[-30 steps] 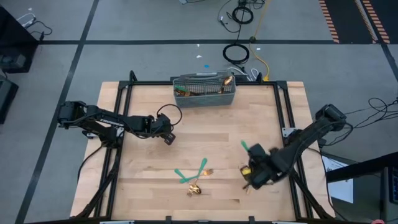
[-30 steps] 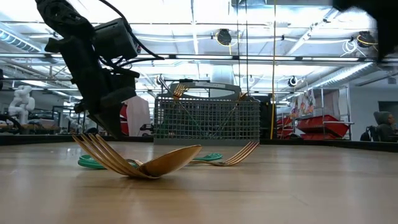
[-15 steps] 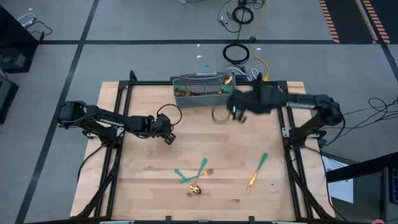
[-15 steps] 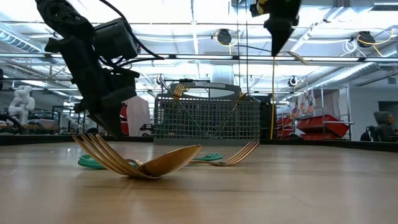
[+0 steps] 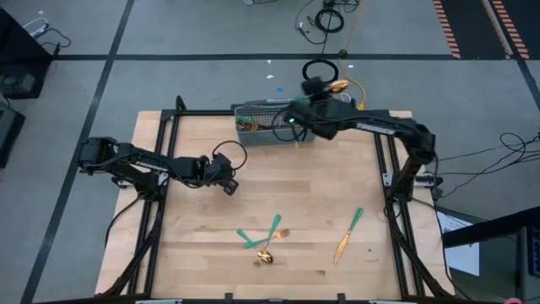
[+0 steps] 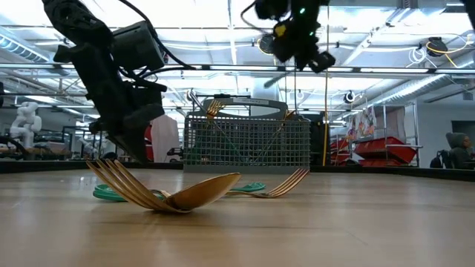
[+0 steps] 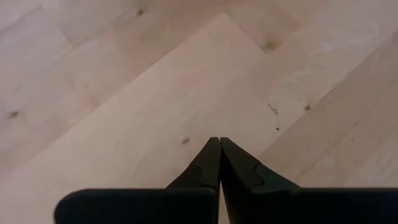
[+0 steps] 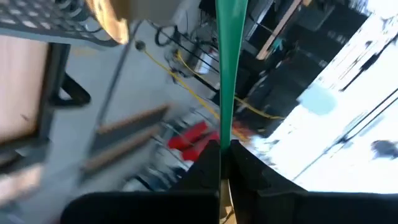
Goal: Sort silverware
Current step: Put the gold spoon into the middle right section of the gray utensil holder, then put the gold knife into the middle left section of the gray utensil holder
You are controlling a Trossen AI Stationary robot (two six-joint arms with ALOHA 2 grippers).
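We saw the spoon (image 5: 337, 86) clamped by its teal handle (image 8: 227, 68) between the right gripper's (image 5: 305, 116) shut fingers (image 8: 205, 165), its gold bowl past the basket's (image 5: 253, 137) far right corner, beyond the table edge. That gripper hung over the right end of the basket, high above the table (image 5: 287, 186); in the low view it showed above the basket's (image 6: 245, 144) top. Under and just beside it, inside the basket, stood more gold cutlery, one fork (image 6: 214, 108) rising over the rim.

Well away from that gripper, toward the near edge, a teal-handled knife (image 5: 348, 235) lay alone on the wood. Further toward the left arm's side lay a small heap (image 5: 263, 241) of crossed pieces, teal handles fanned out and gold ends touching; in the low view a gold spoon bowl (image 6: 204, 191) rested against fork tines (image 6: 119, 178) there.

The left gripper (image 5: 229, 187) sat low over the table's left half, its fingers (image 7: 208, 165) pressed together on nothing, with only bare boards ahead of it. The heap lay nearer the front edge than that gripper, well apart from it, and the basket stood off toward the far edge.
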